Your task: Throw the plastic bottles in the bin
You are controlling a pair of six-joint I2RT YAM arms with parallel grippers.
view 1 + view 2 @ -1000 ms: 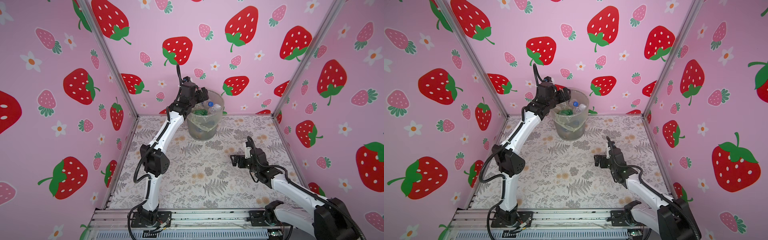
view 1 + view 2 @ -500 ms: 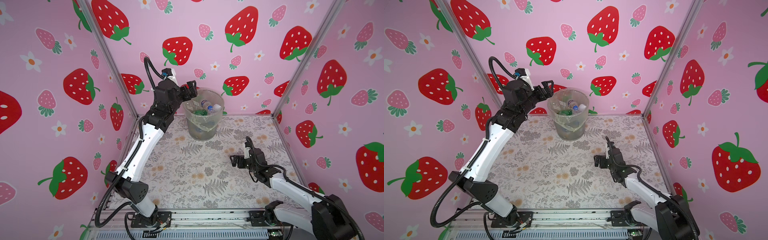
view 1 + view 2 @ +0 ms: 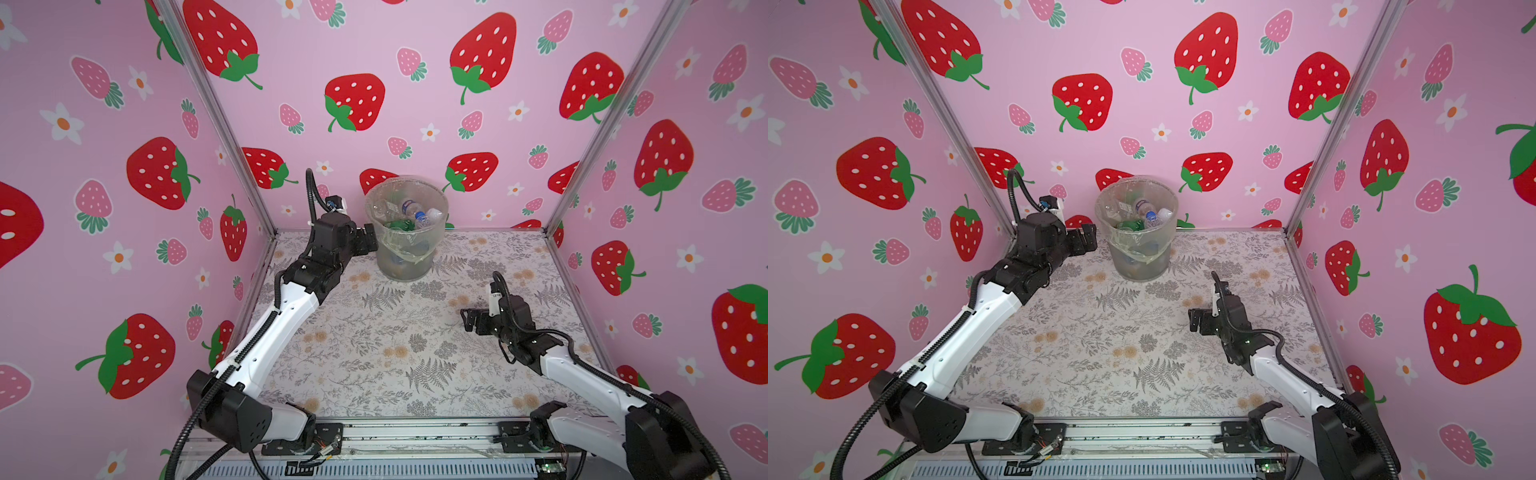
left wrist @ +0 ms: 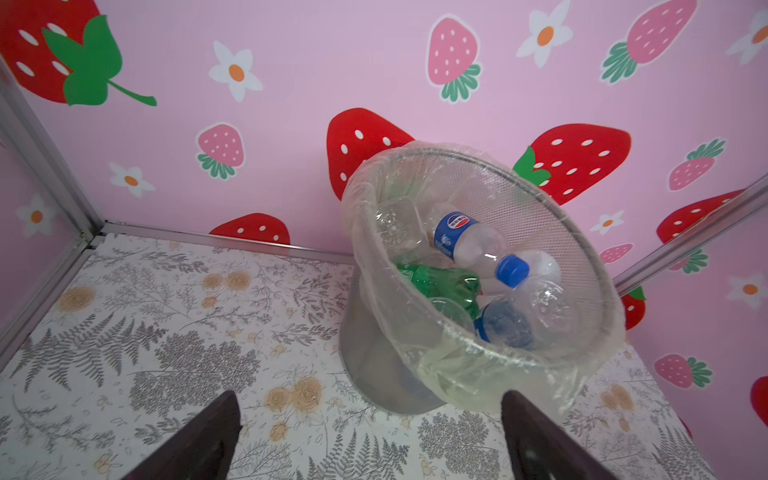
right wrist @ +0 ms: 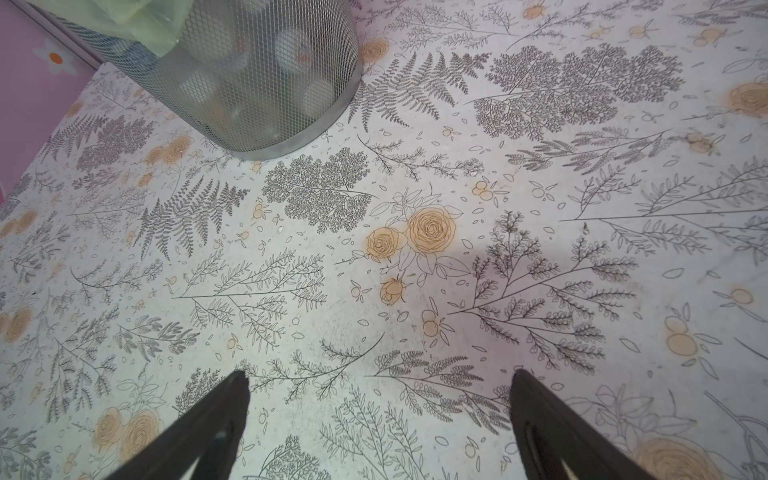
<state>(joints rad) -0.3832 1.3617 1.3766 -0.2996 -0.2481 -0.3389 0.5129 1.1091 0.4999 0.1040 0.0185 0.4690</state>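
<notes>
The bin (image 3: 405, 253), a grey mesh wastebasket lined with a clear bag, stands at the back of the table in both top views (image 3: 1138, 259). Several plastic bottles (image 3: 411, 210) lie inside it. In the left wrist view a clear bottle with a blue label and cap (image 4: 469, 245) rests on a green bottle (image 4: 444, 282). My left gripper (image 3: 368, 241) hangs open just left of the bin, at about the height of its rim, with nothing between its fingers (image 4: 224, 419). My right gripper (image 3: 467, 320) is open and empty over the right of the floral table, its fingers (image 5: 232, 399) wide apart. No bottles show on the table.
Pink strawberry walls with aluminium corner posts (image 3: 232, 141) close in the left, back and right. The floral table top (image 3: 374, 353) ends at a metal rail (image 3: 415, 432) in front. The bin's mesh base (image 5: 266, 83) shows in the right wrist view.
My left arm has drawn back from over the bin's mouth, and swung left at about the same height to beside the bin, still open. The right arm has not moved.
</notes>
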